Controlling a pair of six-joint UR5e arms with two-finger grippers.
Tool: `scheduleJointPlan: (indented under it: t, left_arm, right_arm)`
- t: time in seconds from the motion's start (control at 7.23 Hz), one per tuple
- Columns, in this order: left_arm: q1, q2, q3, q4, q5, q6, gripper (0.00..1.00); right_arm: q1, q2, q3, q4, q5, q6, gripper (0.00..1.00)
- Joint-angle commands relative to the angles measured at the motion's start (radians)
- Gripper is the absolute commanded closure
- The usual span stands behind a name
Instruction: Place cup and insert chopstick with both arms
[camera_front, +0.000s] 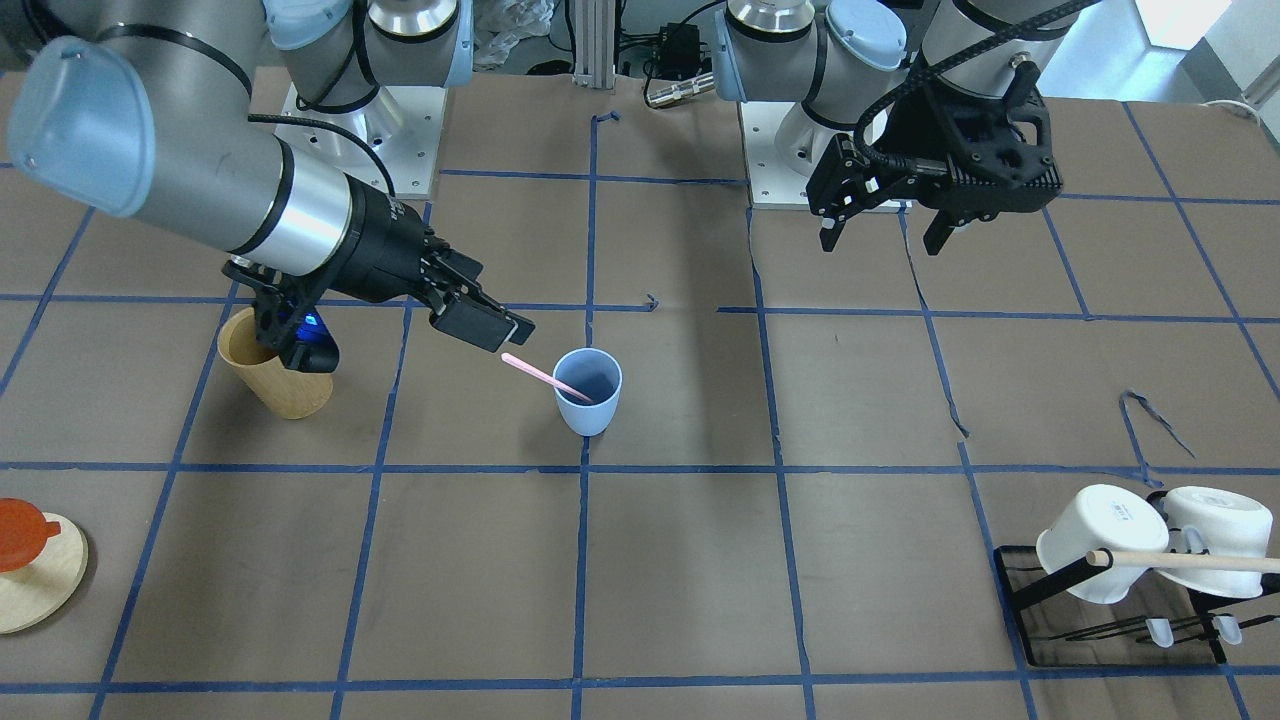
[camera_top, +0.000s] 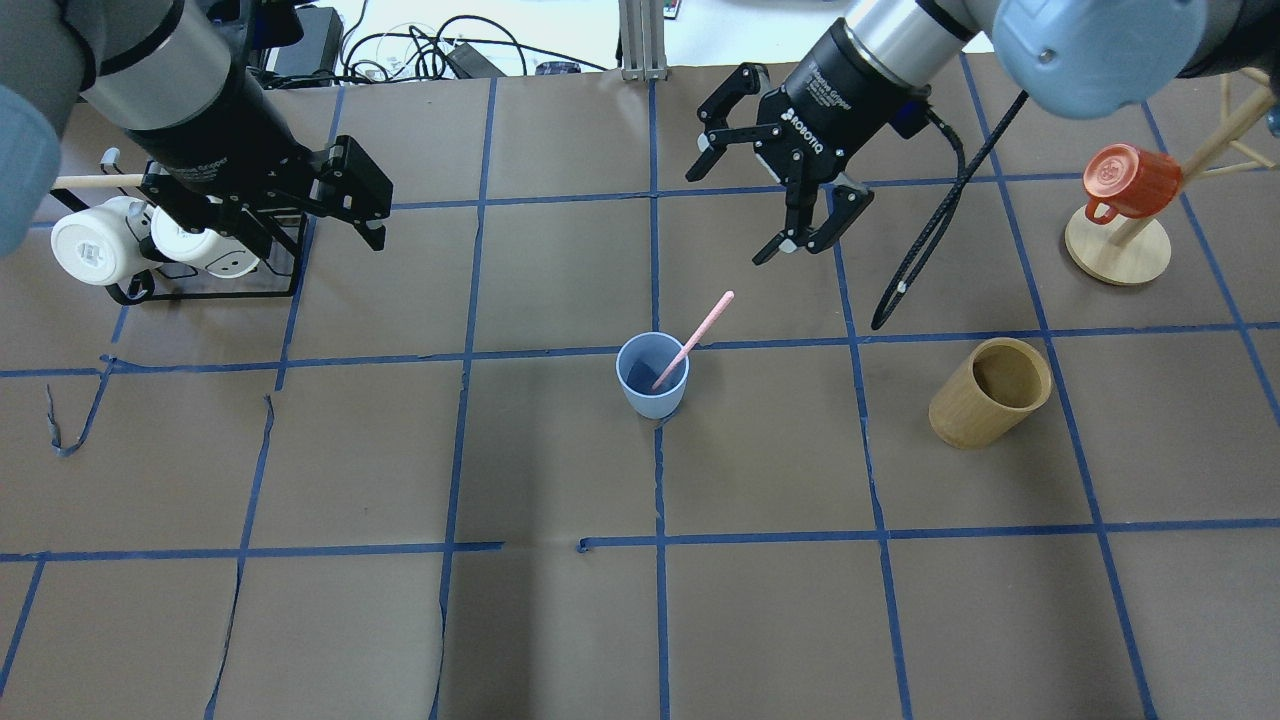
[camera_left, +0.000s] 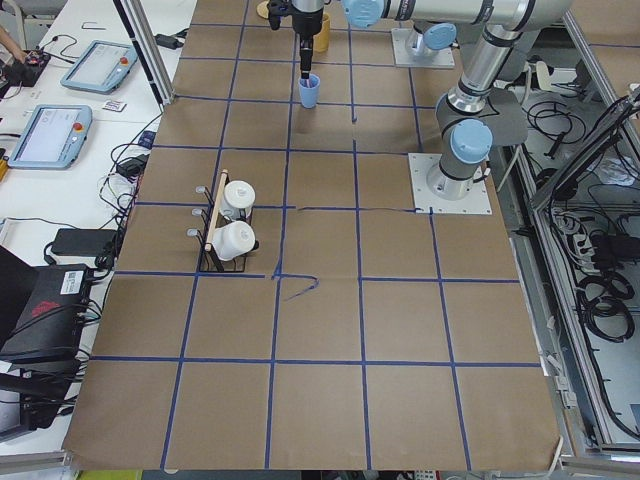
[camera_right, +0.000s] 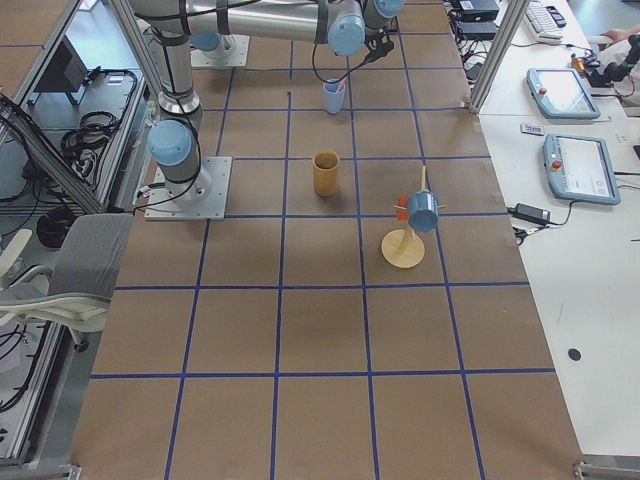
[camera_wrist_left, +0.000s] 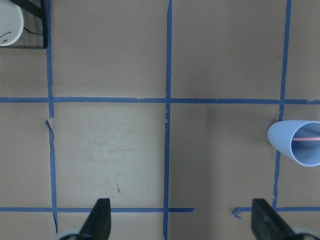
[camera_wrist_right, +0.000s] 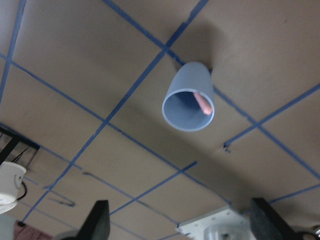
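The light-blue cup (camera_top: 652, 378) stands upright near the table's middle, also in the front view (camera_front: 588, 395). The pale-pink chopstick (camera_top: 698, 331) leans inside it, with its top end sticking out over the rim toward my right gripper. My right gripper (camera_top: 735, 212) is open and empty, a short way beyond the stick's top end and not touching it (camera_front: 500, 325). Its wrist view looks down on the cup (camera_wrist_right: 189, 97) and the stick (camera_wrist_right: 203, 102). My left gripper (camera_front: 880, 242) is open and empty, raised well away from the cup (camera_wrist_left: 297, 142).
A tan wooden cup (camera_top: 990, 392) stands on my right side of the table. A red mug (camera_top: 1130, 180) hangs on a wooden stand (camera_top: 1117, 250) at the far right. A black rack (camera_top: 290, 255) with white mugs (camera_top: 90, 245) on a dowel stands at the far left.
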Motion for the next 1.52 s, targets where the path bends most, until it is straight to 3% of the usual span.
scheduleJointPlan:
  t: [0.0, 0.14, 0.41, 0.83, 1.38]
  left_arm:
    - [-0.002, -0.005, 0.014, -0.041, 0.033, 0.001, 0.00]
    - [0.001, -0.008, 0.026, -0.043, 0.050, 0.001, 0.00]
    - [0.001, -0.022, 0.032, -0.041, 0.009, 0.003, 0.00]
    - [0.001, -0.020, 0.029, -0.041, 0.010, 0.047, 0.00]
    - [0.001, -0.014, 0.022, -0.040, 0.010, 0.047, 0.00]
  right_arm:
    - [0.000, -0.036, -0.026, 0.001, -0.328, -0.282, 0.00]
    - [-0.002, -0.065, -0.026, 0.003, -0.403, -0.419, 0.00]
    - [-0.008, -0.123, -0.017, -0.035, -0.442, -0.781, 0.00]
    - [-0.011, -0.125, -0.003, -0.025, -0.506, -0.807, 0.00]
    - [-0.012, -0.123, 0.011, -0.040, -0.508, -0.790, 0.00]
